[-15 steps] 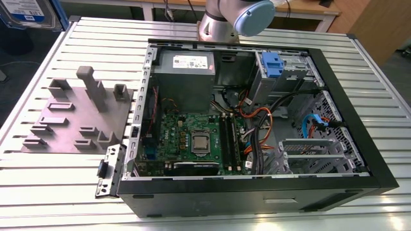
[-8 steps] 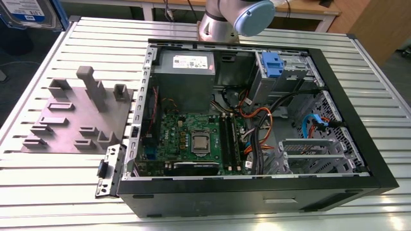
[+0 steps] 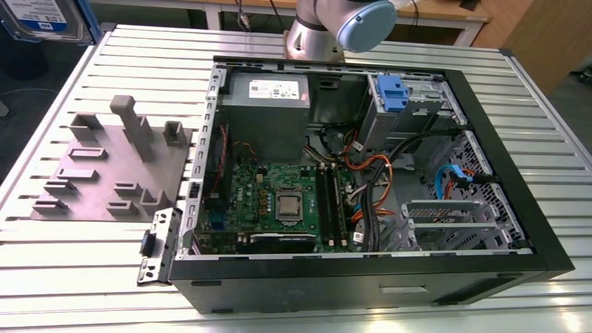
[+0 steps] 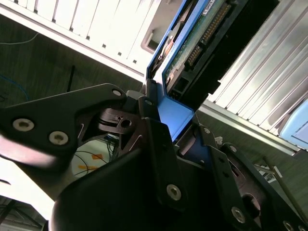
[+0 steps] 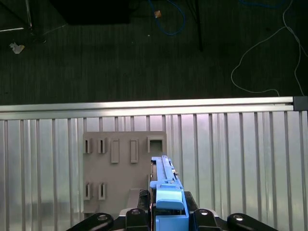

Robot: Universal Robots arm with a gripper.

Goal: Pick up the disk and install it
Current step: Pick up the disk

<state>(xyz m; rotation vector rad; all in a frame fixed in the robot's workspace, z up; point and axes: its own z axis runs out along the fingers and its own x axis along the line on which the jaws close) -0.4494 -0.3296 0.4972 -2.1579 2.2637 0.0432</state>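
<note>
A ribbed aluminium table (image 3: 74,277) is standing over dark carpet (image 5: 144,57), where a blue cable (image 5: 168,14) and a white cable (image 5: 260,62) are trailing.

The disk (image 5: 166,192) is hanging in the air, clear of the table, and in the first wrist view it is showing edge-on with its blue carrier frame uppermost. In the second wrist view the disk (image 4: 192,43) is showing its green circuit board and connector pins inside the blue frame. The gripper (image 5: 168,214) is clamping the disk by that blue frame, its black fingers (image 4: 144,113) pressing on both sides. In the exterior view the disk (image 3: 41,17) is peeking in at the far corner on that view's left, its white-and-blue label facing the camera.

Below it, a grey fixture plate (image 5: 125,163) with slots and posts is lying flat on the table. On the exterior view's right of the plate, an open black computer case (image 3: 370,277) is lying on its side, exposing a motherboard (image 3: 277,201), a grey metal box (image 3: 266,104) and a blue latch (image 3: 392,94). The arm (image 3: 333,28) is rising behind the case.
</note>
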